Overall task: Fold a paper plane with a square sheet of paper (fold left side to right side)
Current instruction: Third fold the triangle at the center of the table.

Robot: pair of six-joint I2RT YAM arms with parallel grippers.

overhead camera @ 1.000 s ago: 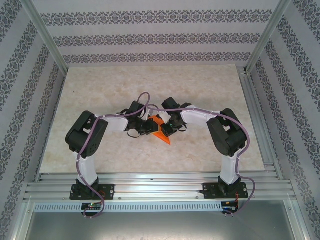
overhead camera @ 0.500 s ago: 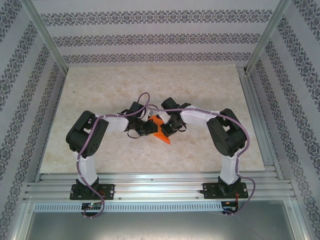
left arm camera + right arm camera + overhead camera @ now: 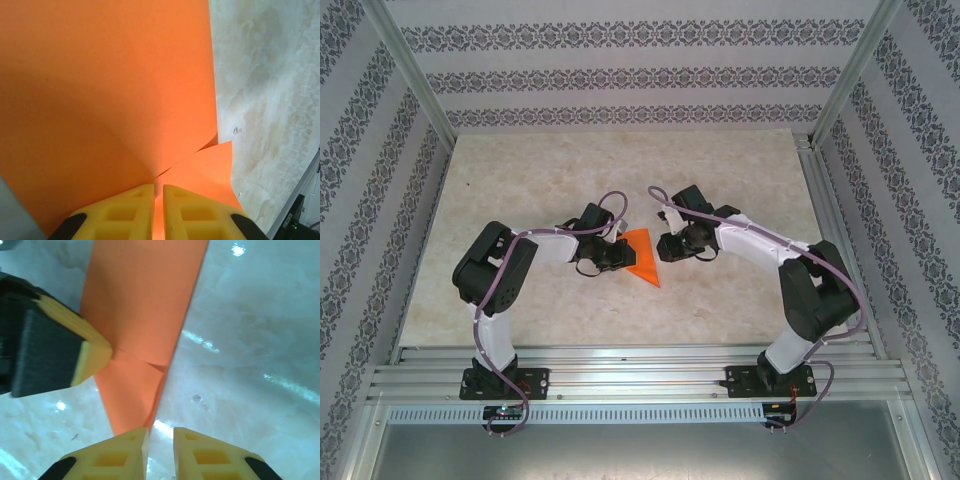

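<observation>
The square sheet of paper point(image 3: 643, 260) is bright orange and folded into a pointed wedge that lies on the table, its tip toward the near edge. My left gripper point(image 3: 619, 257) is shut on the wedge's left edge. In the left wrist view the paper point(image 3: 110, 90) runs into the thin slit between the yellow fingers point(image 3: 125, 210), with a loose flap beside them. My right gripper point(image 3: 664, 246) hovers just right of the wedge, clear of it. In the right wrist view the jaws of the right gripper point(image 3: 160, 440) stand slightly open over bare table beside the paper's tip point(image 3: 135, 385).
The marble tabletop point(image 3: 520, 180) is bordered by aluminium rails along the near edge point(image 3: 640, 375) and the right side point(image 3: 835, 230). Patterned walls close in the back and both sides. The left finger point(image 3: 75, 357) juts into the right wrist view.
My right gripper has let go of the paper and drawn back to the right, its arm swinging outward. The left gripper has kept its hold and place.
</observation>
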